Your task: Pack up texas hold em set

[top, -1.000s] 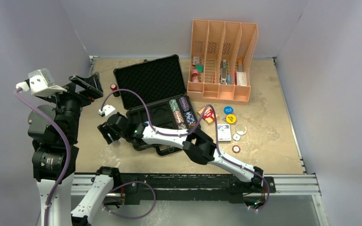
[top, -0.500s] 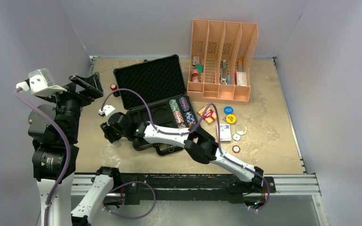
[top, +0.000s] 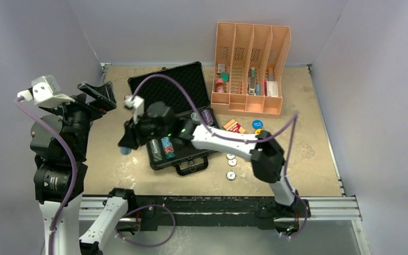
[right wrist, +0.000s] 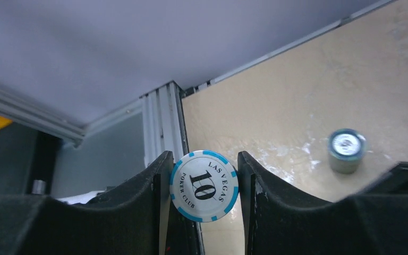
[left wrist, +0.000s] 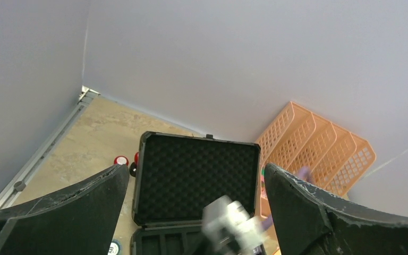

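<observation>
Chip (right wrist: pixel 204 185) marked 10 sits clamped between the right fingers (right wrist: pixel 150 186).

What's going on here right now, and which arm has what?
The right claw is shut on a blue-and-white chip marked 10, out to the left of the open black case. Chip stacks sit in the case's foam slots. A few round buttons lie loose on the table. The left claw is raised, open and holding nothing.
</observation>
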Controlling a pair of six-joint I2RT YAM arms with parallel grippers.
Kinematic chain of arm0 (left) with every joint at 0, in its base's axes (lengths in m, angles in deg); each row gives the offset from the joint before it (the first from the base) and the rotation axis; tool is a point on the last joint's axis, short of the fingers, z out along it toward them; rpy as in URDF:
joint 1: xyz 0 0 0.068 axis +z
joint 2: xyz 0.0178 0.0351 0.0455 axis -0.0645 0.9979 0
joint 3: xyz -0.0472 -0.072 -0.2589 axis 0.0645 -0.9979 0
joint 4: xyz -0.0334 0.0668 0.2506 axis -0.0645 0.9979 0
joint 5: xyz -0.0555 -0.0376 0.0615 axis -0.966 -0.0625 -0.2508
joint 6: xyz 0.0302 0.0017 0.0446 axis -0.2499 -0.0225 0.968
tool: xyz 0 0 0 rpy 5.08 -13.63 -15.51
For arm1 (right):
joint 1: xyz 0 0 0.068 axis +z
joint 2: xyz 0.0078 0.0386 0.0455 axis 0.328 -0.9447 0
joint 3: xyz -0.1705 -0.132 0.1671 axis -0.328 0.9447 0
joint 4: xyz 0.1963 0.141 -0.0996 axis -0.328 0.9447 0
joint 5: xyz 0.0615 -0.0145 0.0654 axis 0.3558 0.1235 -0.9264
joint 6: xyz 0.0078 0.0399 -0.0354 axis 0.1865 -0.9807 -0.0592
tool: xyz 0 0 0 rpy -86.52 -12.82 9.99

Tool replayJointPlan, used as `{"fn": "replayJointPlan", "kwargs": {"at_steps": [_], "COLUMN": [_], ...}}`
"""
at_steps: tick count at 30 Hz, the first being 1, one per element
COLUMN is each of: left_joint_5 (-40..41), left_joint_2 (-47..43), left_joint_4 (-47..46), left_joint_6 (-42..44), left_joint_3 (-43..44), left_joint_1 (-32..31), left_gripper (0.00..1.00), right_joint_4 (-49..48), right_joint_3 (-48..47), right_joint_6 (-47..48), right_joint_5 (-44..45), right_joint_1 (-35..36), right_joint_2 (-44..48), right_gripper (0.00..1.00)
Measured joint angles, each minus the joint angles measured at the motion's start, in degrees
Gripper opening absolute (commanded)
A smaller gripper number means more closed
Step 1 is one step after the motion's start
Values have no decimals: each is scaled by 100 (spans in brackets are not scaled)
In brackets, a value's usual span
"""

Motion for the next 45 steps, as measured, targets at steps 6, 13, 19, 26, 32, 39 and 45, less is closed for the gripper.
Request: {"fn": "replayJointPlan", "kwargs": {"at_steps": [6, 13, 19, 26, 32, 39, 45], "left_joint_5": [-490, -1270, -1941, -2802, -3432, -3886, -4542], "left_joint_2": [278, 444, 861, 1027, 1034, 1106, 1093], "left_joint_4": [7, -564, -1182, -1576, -2194, -2188, -2177], "left_joint_6": [138, 238, -122, -741, -1012, -715, -562], "left_joint_3": [-142, -1163, -2048, -2544, -3139, -3178, -3178], "left_joint_1": [0, -153, -264, -341, -1012, -1067, -1071], "left_gripper": [98, 97, 97, 93, 97, 89, 81], "right_joint_4": [-857, -1215, -1567, -2081, -2251, -2876, -3738], "right_joint_3": [1499, 2844, 3324, 3475, 3475, 3757, 4070], "right_joint_6": [-540, -979, -1235, -1679, -2173, -2804, -3434], "right_joint_5": [-719, -1257, -2391, -3209, -3801, -4371, -4736], "right_joint_1": [-1209, -2686, -3016, -3136, -3193, -3259, -3283], "right_joint_2": [1252, 1954, 2308, 2514, 2435, 2341, 2341], "right_gripper": [10, 12, 11, 0, 0, 0, 0]}}
